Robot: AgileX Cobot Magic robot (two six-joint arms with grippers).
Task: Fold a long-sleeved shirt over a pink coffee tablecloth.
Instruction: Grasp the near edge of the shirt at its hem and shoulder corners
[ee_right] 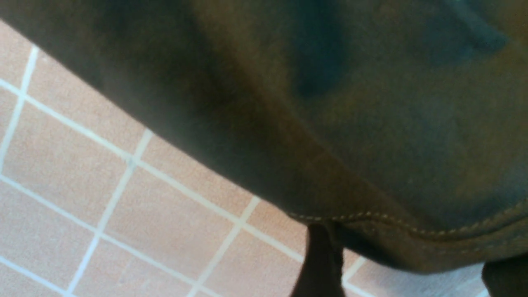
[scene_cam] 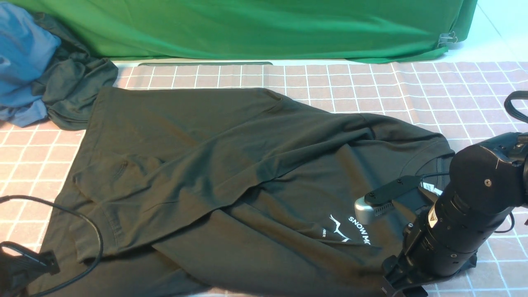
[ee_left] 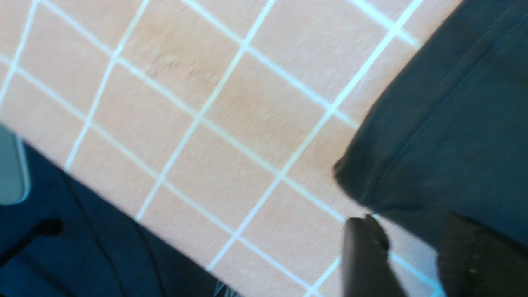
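Though creased, long-sleeved shirt (scene_cam: 231, 165) across pink coffee tablecloth (scene_cam: 371, 82).

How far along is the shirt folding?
Done: one side of the long-sleeved shirt lies folded across its body on the pink tablecloth. In hand: the right arm is at the shirt's near edge, jaws open at a stitched hem, gripping nothing. Still to do, probably: the near side and final folds.

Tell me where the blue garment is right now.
In the front view the blue garment sits at the far left, bunched with a dark grey-green garment, beside the far corner of the black shirt and before the green cloth.
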